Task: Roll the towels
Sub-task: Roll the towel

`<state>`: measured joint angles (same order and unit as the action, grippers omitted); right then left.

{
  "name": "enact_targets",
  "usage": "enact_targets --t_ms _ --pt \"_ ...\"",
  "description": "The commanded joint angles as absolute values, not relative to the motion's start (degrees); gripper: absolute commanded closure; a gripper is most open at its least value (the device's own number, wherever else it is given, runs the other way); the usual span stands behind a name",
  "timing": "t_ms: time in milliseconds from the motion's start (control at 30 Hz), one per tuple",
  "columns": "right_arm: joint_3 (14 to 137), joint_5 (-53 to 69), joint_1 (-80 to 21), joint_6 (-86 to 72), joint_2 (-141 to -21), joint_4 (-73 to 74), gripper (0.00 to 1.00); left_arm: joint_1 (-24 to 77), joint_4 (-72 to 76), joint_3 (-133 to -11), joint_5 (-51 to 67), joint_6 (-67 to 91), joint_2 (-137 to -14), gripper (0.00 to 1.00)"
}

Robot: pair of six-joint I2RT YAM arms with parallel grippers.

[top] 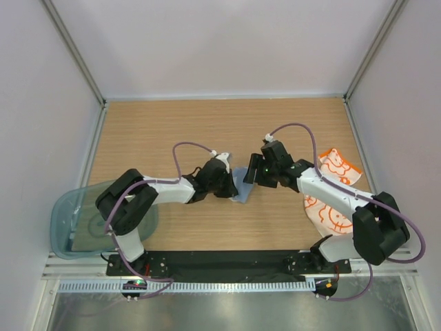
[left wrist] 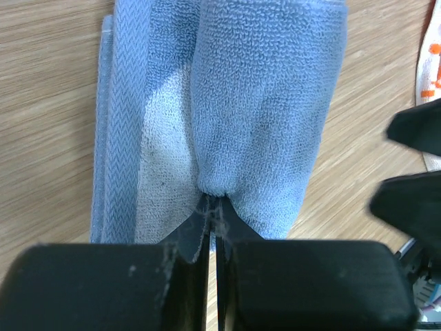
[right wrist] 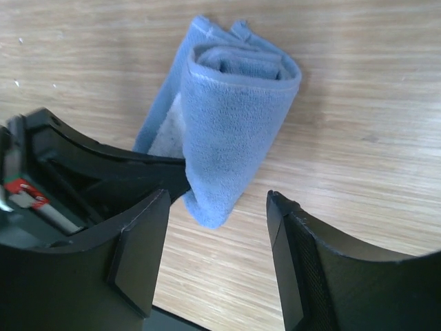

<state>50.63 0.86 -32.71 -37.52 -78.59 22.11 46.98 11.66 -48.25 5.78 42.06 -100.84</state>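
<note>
Left wrist view, closest first: my left gripper [left wrist: 212,210] is clenched on the near end of the blue towel [left wrist: 265,103], with a pucker of terry pinched between the tips. The towel is loosely rolled and lies on the wooden table [left wrist: 41,103], running away from me. Right wrist view: my right gripper [right wrist: 215,207] is released, jaws spread, one either side of the roll's near end; I can't tell if they touch it. Top view, near edge outward: the translucent tray [top: 62,221] sits at the near left by my left arm's base. An orange-and-white patterned towel [top: 329,207] lies on the right, partly under my right arm and well apart from the blue one. Both grippers meet at the blue towel mid-table.
</note>
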Motion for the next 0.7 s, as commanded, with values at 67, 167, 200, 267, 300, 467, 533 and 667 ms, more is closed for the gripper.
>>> enact_targets --t_ms 67,167,200,267,300,467,533,667 --pt "46.06 5.70 -31.38 -39.02 -79.80 12.58 0.32 45.53 5.01 -50.01 7.99 40.87 -103.80 1.00" --pt "43.86 7.55 -30.76 -39.73 -82.26 7.22 0.31 45.00 4.83 -50.18 8.35 40.78 -104.15 1.00" --pt "43.86 7.65 -30.59 -39.64 -82.96 6.34 0.31 44.74 4.83 -50.19 9.22 40.87 -104.24 1.00" --pt "43.59 7.65 -30.59 -39.73 -85.51 3.35 0.31 44.30 4.75 -50.27 9.93 40.78 -104.33 1.00" --pt "43.59 7.82 -30.41 -39.81 -86.39 2.47 0.32 44.21 4.66 -50.27 10.71 40.69 -104.24 1.00" --pt "43.86 7.30 -30.50 -39.90 -91.75 -1.75 0.48 43.86 5.10 -50.01 13.18 39.29 -102.84 1.00" --pt "43.68 6.77 -30.50 -39.73 -92.19 -2.02 0.66 43.86 5.36 -49.92 13.80 38.50 -102.22 1.00" --pt "44.82 5.63 -30.50 -39.38 -91.85 1.91 0.80 43.95 4.57 -49.57 12.14 37.10 -100.12 0.96"
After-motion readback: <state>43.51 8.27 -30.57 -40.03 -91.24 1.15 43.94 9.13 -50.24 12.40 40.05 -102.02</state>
